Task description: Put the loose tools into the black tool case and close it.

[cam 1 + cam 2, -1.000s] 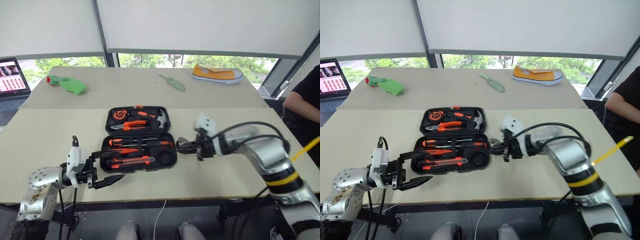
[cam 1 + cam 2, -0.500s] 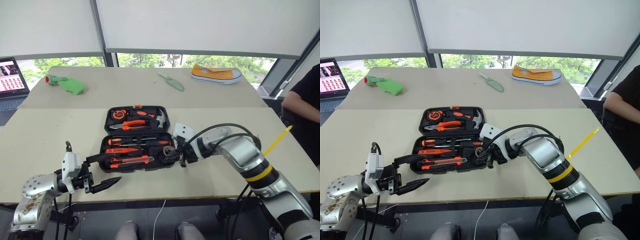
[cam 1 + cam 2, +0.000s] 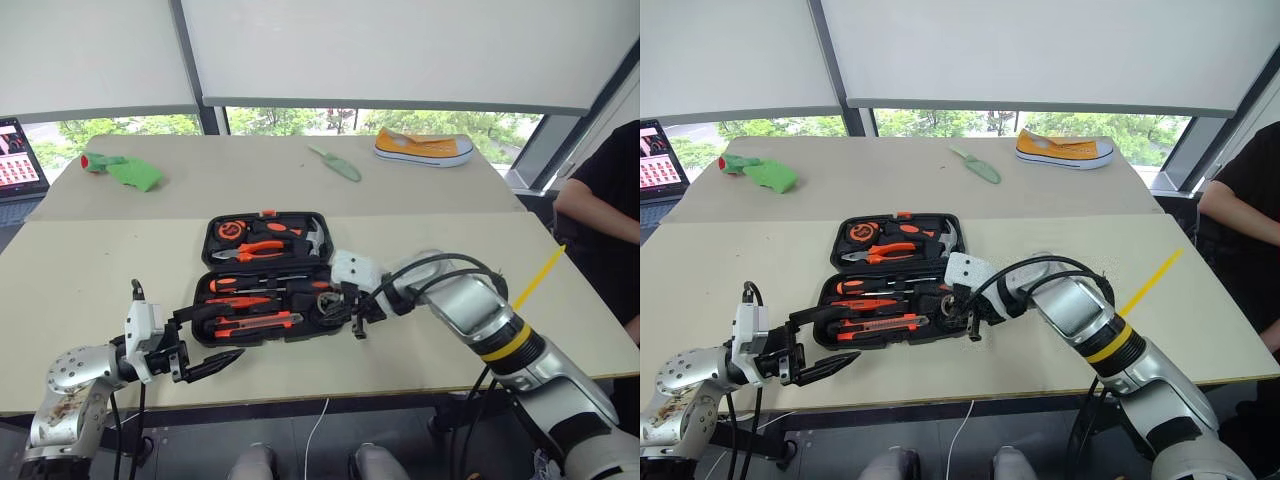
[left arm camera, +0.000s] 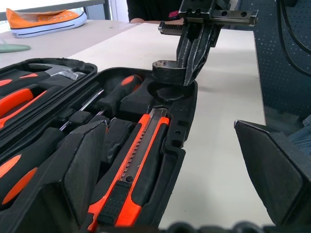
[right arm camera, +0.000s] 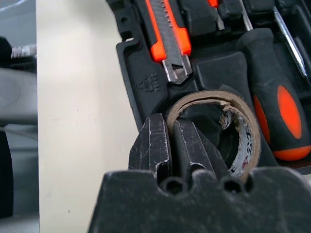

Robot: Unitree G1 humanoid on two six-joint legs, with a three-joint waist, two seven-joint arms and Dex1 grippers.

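The black tool case (image 3: 333, 246) lies open on the table's near half. Its moulded slots hold pliers (image 3: 266, 248), black-orange screwdrivers (image 3: 290, 287) and an orange-black knife-like tool (image 3: 256, 322). My right gripper (image 3: 337, 306) is shut on the wall of a black tape roll (image 5: 239, 125) with a brown cardboard core. It holds the roll at the round recess (image 4: 173, 92) in the case's near right corner. My left gripper (image 3: 240, 330) stands open and level at the case's near left corner, one finger (image 4: 85, 165) over the case's edge, nothing between its fingers.
On the far table lie a green trowel (image 3: 341, 166), a yellow shoe (image 3: 421, 147) and a green bundle (image 3: 126, 172). A laptop (image 3: 14, 160) stands at the far left. A person in black (image 3: 603, 205) sits at the right edge.
My right gripper has moved left from beside the case to over its near right corner, and its wrist has rolled. My left gripper has stayed in place.
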